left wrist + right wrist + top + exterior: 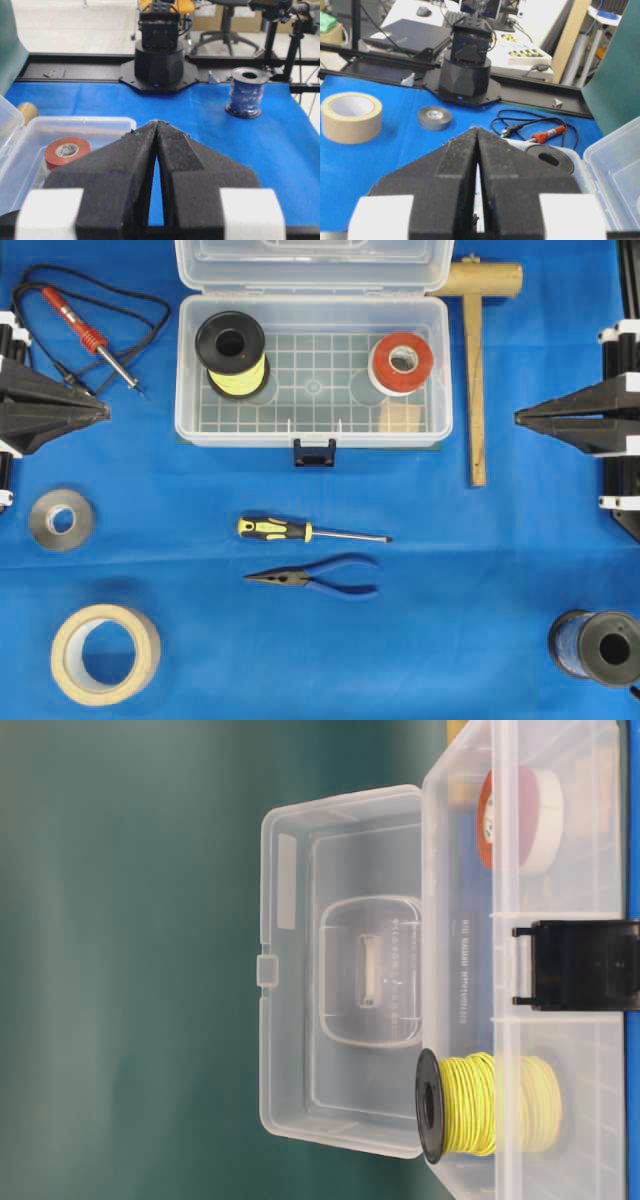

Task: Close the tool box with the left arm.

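The clear tool box [312, 436] stands open at the back middle of the blue table, its lid [312, 262] tipped back upright [340, 970] and its black latch [314, 452] hanging at the front. Inside are a yellow wire spool [232, 352] and a red tape roll [402, 362]. My left gripper [105, 410] is shut and empty at the left edge, well apart from the box, fingertips [158, 122] pointing toward it. My right gripper [518, 418] is shut and empty at the right edge, its tips [476, 129] touching.
A soldering iron [95, 338] lies behind the left gripper, left of the box. A wooden mallet [475, 370] lies right of the box. In front lie a screwdriver [300, 531] and pliers [320, 577]. Grey tape [62, 519], masking tape [105, 653] and a blue spool [598, 647] sit near the corners.
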`<action>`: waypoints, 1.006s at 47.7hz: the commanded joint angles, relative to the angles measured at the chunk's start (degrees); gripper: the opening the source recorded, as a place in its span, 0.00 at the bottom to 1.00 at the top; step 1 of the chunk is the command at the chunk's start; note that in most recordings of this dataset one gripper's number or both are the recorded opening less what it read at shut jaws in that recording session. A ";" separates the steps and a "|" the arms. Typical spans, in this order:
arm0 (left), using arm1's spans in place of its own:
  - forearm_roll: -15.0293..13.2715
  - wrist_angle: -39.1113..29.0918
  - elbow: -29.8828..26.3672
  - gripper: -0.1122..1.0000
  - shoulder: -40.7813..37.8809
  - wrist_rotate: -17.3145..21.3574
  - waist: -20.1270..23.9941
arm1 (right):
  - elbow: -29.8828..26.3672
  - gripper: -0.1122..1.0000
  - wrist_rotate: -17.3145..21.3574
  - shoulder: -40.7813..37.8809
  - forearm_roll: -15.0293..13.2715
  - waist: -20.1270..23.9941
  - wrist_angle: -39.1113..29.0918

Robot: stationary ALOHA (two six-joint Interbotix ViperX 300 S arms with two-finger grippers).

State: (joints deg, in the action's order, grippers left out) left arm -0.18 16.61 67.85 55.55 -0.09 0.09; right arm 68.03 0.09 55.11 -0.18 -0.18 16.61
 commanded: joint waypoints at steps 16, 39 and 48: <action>-1.41 -2.64 -8.00 0.10 -5.54 1.93 8.53 | -3.43 0.10 0.00 -0.70 0.26 -0.53 -3.43; -1.32 -12.92 -24.79 0.34 -21.88 12.48 25.93 | -3.08 0.10 0.09 -1.93 0.26 -1.05 -4.75; -1.14 -14.24 -31.64 0.82 -31.38 13.18 31.55 | -2.90 0.10 0.18 -2.99 0.35 -1.05 -4.66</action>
State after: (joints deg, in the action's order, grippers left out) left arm -1.41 3.08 40.43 27.69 12.92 29.27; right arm 66.09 0.18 52.82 -0.09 -1.14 11.60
